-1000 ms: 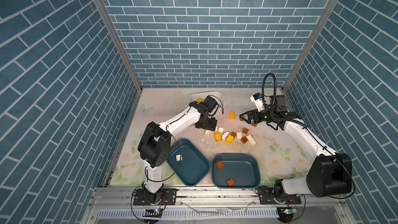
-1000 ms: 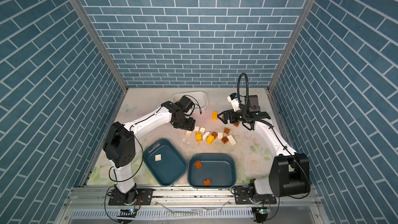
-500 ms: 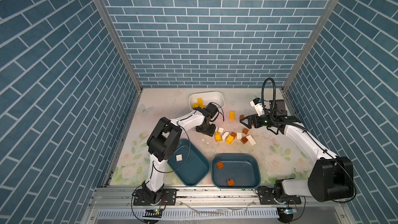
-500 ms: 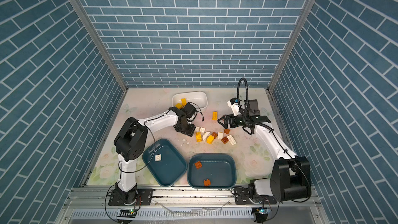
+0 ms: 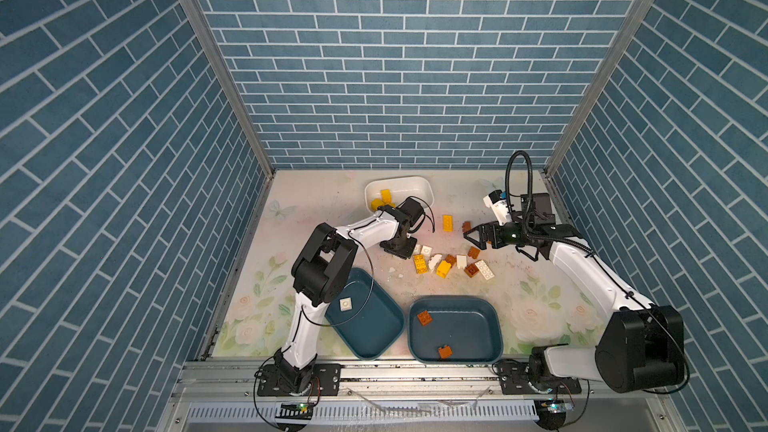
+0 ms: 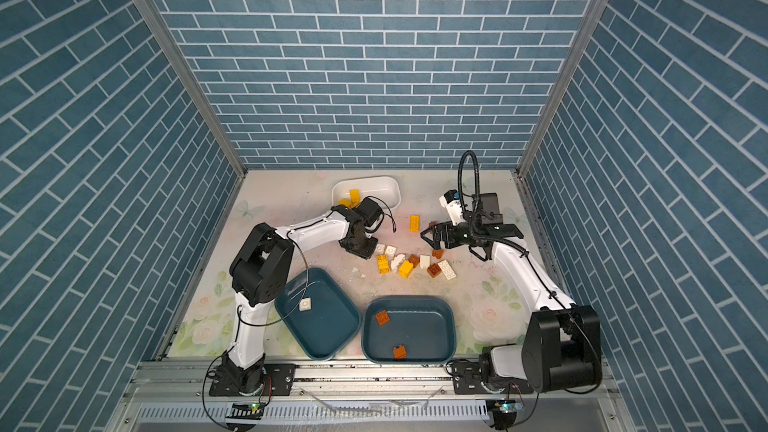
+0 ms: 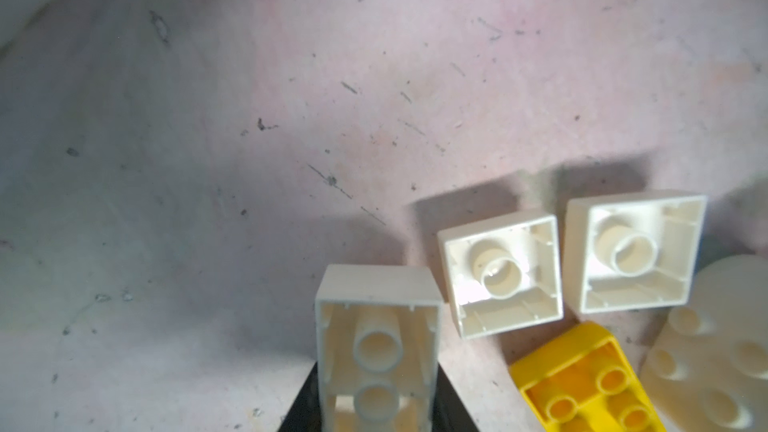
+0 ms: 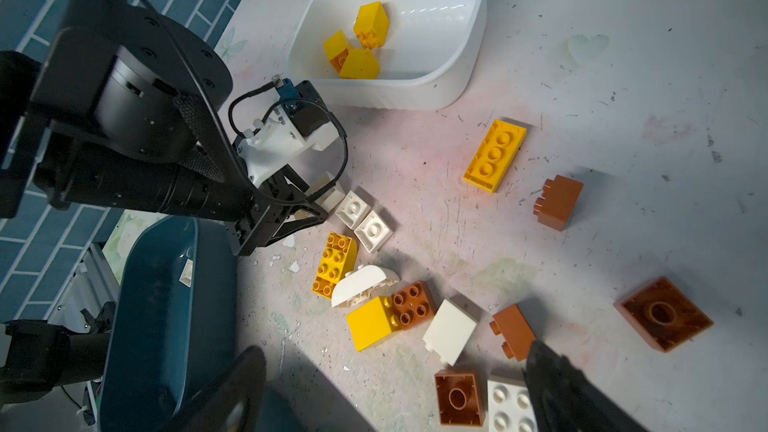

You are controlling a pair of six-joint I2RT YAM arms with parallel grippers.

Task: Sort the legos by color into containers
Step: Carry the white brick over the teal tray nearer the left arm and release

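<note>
My left gripper (image 7: 376, 409) is down at the table, shut on a long white lego (image 7: 376, 326) held hollow side up at the left edge of the loose pile (image 5: 444, 261). The same gripper (image 5: 405, 251) shows in both top views. Two square white legos (image 7: 500, 276) lie right beside it. My right gripper (image 5: 471, 238) hangs open above the pile's right side with nothing between its fingers (image 8: 573, 396). Of the containers, the white tub (image 5: 419, 184) holds yellow legos, the left teal tub (image 5: 374, 326) one white lego, and the right teal tub (image 5: 465, 326) two orange-brown ones.
A long yellow lego (image 5: 447, 223) and a brown one (image 5: 466, 226) lie apart behind the pile. White crumbs (image 5: 395, 272) dot the mat between the pile and the teal tubs. Blue brick walls enclose three sides; the arm bases sit on the front rail.
My left gripper lowered at the pile's left edge and closed on the long white lego. The right gripper drifted slightly and stayed open.
</note>
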